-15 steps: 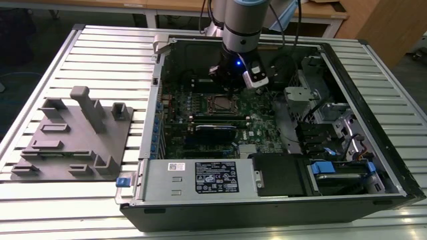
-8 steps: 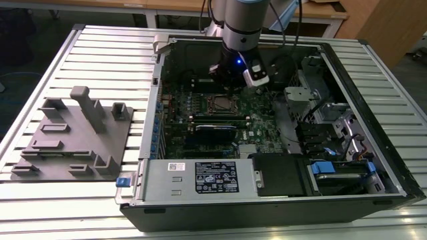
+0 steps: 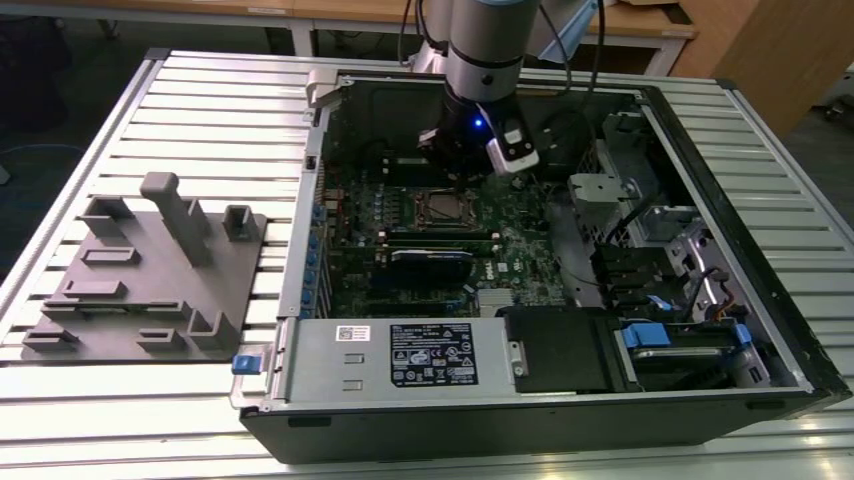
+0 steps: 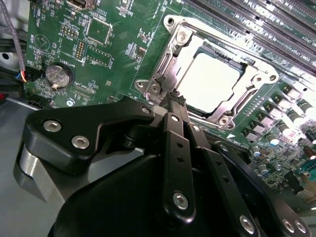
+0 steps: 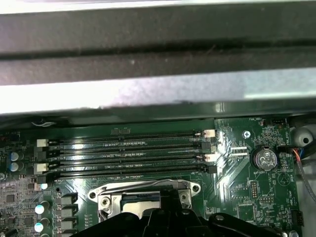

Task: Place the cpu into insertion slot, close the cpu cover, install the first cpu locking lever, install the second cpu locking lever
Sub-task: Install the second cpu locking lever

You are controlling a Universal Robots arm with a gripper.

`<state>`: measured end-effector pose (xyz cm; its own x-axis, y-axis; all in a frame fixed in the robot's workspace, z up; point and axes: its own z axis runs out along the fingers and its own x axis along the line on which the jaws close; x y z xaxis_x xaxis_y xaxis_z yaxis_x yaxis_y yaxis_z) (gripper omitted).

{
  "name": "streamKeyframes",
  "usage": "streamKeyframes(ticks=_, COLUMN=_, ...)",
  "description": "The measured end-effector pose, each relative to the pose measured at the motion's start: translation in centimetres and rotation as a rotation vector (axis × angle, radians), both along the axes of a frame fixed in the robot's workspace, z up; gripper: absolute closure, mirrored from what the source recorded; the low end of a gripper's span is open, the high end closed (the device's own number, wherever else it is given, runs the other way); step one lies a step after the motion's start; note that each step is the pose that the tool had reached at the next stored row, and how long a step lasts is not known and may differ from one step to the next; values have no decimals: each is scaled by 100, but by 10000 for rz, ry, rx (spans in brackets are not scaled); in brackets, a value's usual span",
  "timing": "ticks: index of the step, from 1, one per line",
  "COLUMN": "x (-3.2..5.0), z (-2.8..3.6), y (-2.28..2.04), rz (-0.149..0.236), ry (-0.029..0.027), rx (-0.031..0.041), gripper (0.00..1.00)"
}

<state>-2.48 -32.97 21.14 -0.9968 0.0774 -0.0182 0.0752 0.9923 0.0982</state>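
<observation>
Slatted metal surface (image 3: 160, 400) is seen low in the exterior view, carrying an open computer case (image 3: 400, 430). Nearer mid-frame, the end effector (image 4: 176, 98) is held narrow, fingers together and empty, just above the insertion slot (image 4: 170, 37). Beyond it, the cpu (image 4: 212, 81) is seated and the cpu cover (image 4: 256, 79) appears lowered; the levers are judged unfinished.

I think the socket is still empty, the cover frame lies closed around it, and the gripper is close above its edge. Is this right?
Not quite. In the second wrist view the cpu already sits in the insertion slot, pale face showing through the closed cpu cover. The gripper is indeed close above its edge.
</observation>
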Motion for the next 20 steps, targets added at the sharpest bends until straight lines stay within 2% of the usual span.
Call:
streamKeyframes(ticks=10, x=0, z=-5, y=-33, rz=0, ry=0, rx=-17, gripper=89)
streamKeyframes(ticks=20, x=0, z=16, y=-39, rz=0, ry=0, rx=-24, gripper=89)
